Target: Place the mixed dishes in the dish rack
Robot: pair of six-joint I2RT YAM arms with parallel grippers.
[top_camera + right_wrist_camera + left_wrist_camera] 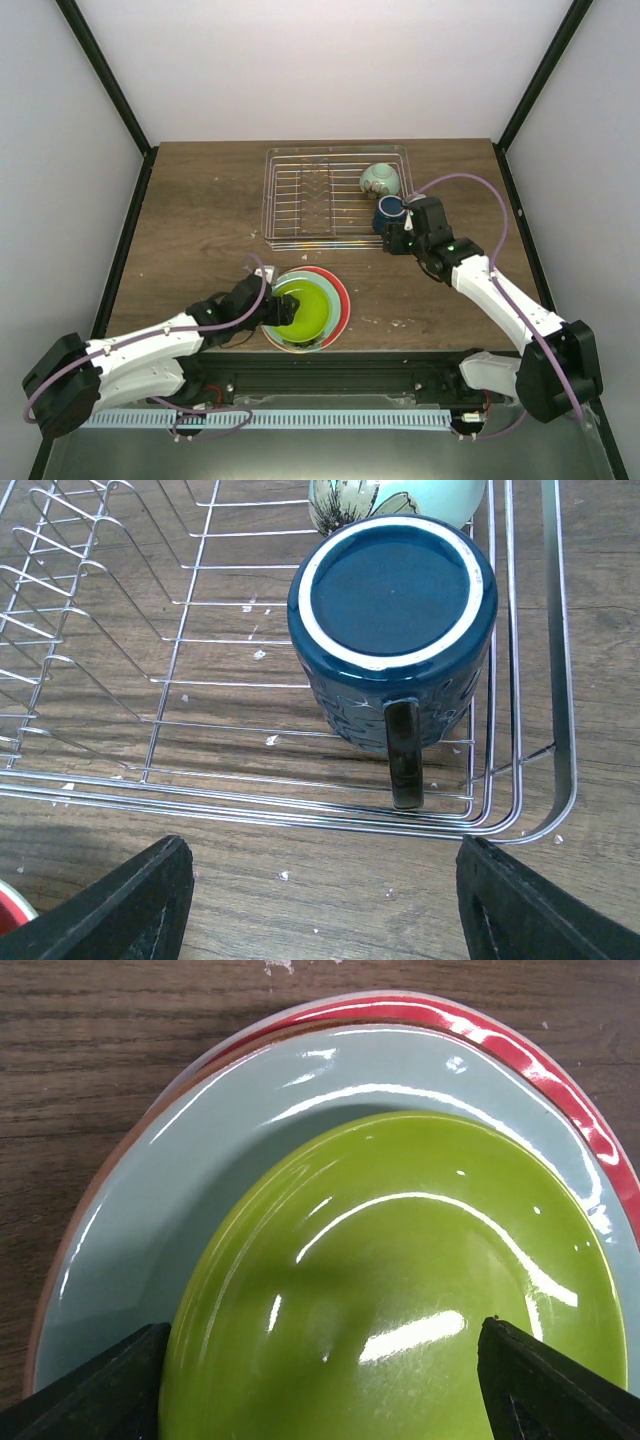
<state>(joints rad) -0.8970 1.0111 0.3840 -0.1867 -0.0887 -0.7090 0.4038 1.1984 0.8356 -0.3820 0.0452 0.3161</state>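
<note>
Wooden tabletop (190, 220) bears the green plate (400, 1280) directly beneath the left claw (282, 308), which gapes wide and empty and should lower squarely to pinch the rim.

The table (200, 200) is seen as dark, matt wood with a visible grain. The rack (300, 195) is made of thin, shiny metal wire. The mug (390, 630), the green plate (400, 1290), the grey-blue plate (200, 1160) and the red plate (560, 1070) are glazed smooth and glossy.
</note>
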